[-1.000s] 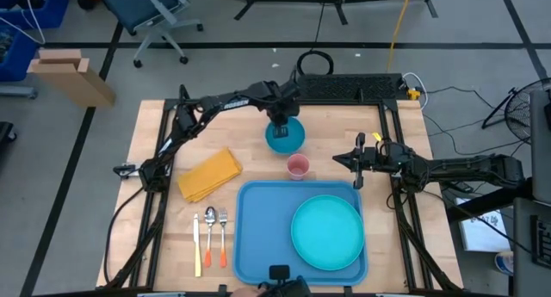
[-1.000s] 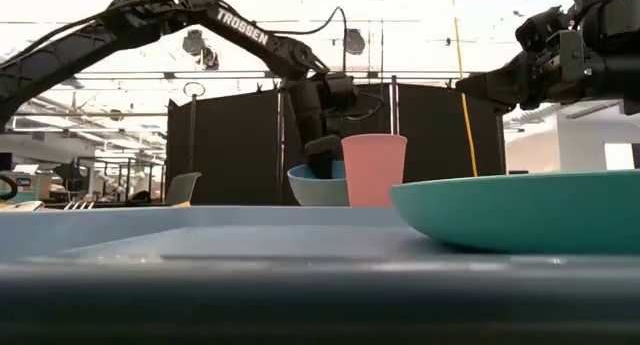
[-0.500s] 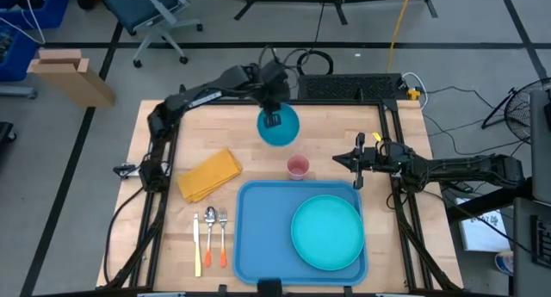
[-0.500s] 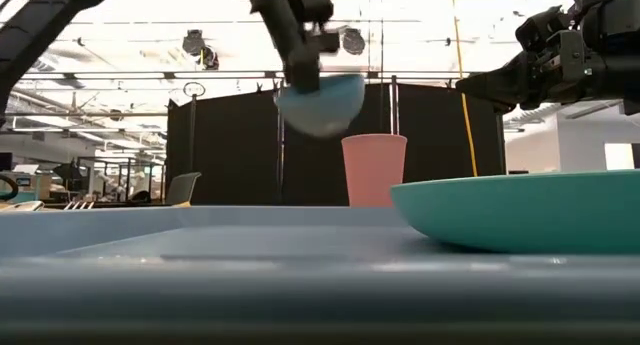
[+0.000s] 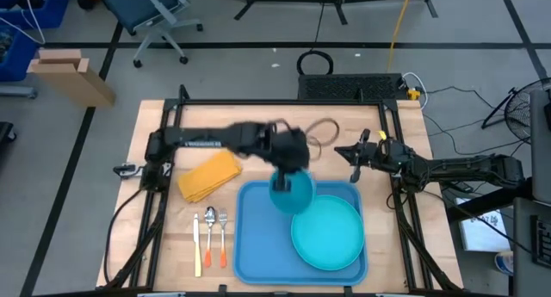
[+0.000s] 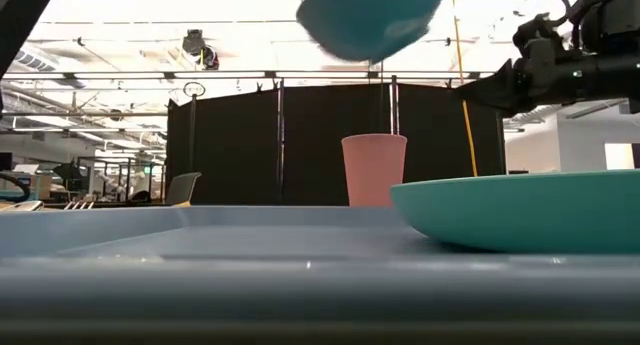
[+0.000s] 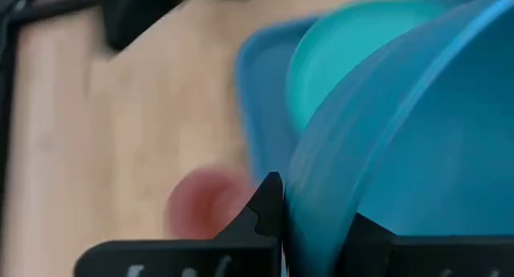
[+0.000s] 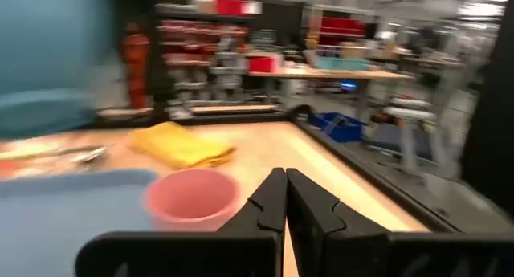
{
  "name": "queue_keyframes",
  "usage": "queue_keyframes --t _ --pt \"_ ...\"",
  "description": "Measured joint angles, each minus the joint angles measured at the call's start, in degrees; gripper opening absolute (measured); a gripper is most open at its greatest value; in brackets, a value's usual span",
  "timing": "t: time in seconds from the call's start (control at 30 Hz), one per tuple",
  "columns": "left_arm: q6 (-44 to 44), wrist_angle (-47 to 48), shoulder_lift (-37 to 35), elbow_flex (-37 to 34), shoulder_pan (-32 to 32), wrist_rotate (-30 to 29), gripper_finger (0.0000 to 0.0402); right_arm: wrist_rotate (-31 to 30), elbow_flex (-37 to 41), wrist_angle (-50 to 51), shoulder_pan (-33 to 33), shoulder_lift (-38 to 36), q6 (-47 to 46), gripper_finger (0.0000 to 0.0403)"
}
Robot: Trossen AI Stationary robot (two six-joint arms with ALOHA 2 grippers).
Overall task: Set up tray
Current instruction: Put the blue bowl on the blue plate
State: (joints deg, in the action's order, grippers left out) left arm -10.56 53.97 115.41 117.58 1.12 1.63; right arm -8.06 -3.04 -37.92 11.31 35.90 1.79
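Note:
My left gripper (image 5: 283, 180) is shut on a blue bowl (image 5: 291, 194), held in the air over the far part of the sky-blue tray (image 5: 258, 237). The bowl shows high up in the low view (image 6: 370, 20). A round teal plate (image 5: 327, 231) lies on the tray's right half. A pink cup (image 6: 373, 170) stands on the table just beyond the tray; in the high view my left arm hides it. My right gripper (image 5: 341, 152) is shut and empty, right of the cup, with the cup (image 8: 193, 198) in front of it. My left gripper holds the bowl by its rim (image 7: 317, 201), one finger (image 7: 269, 206) outside the wall and the other inside. The fingers come from above, pointing down. The bowl hangs tilted below them, lifted clear of the tray and the table.
A folded yellow napkin (image 5: 209, 173) lies left of the tray's far corner. A knife, a spoon and a fork (image 5: 210, 237) lie side by side left of the tray. A loop of my left arm's cable hangs above the far part of the table.
My left gripper has lifted the blue bowl off the far middle of the table, raised it well clear, and carried it toward the near edge, past the pink cup, to above the tray's far part. The bowl is now tilted.

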Motion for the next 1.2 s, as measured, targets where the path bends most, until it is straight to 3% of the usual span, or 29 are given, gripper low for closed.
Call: queue_keyframes --t 0.07,0.47,0.73,0.97,1.2 --pt "2.63 -2.39 1.07 0.00 1.77 0.02 0.0013 -2.62 0.02 -0.10 0.00 0.02 -1.67 0.0000" --pt "6.37 -15.51 12.09 0.00 3.75 4.19 0.0013 -2.22 0.01 -0.45 0.02 0.52 -5.01 0.0000" --pt "6.61 -18.28 16.27 0.00 4.40 7.13 0.0013 -2.18 0.01 1.58 -0.02 0.59 -5.65 0.0000" --pt "5.23 -16.64 15.91 0.96 4.60 -3.28 0.0012 -0.47 0.02 1.84 -0.17 0.50 -8.76 0.0000" --pt "-0.86 -11.21 11.23 6.31 6.56 -24.28 0.0013 0.44 0.02 -3.74 -0.15 -0.03 -7.95 0.0000"
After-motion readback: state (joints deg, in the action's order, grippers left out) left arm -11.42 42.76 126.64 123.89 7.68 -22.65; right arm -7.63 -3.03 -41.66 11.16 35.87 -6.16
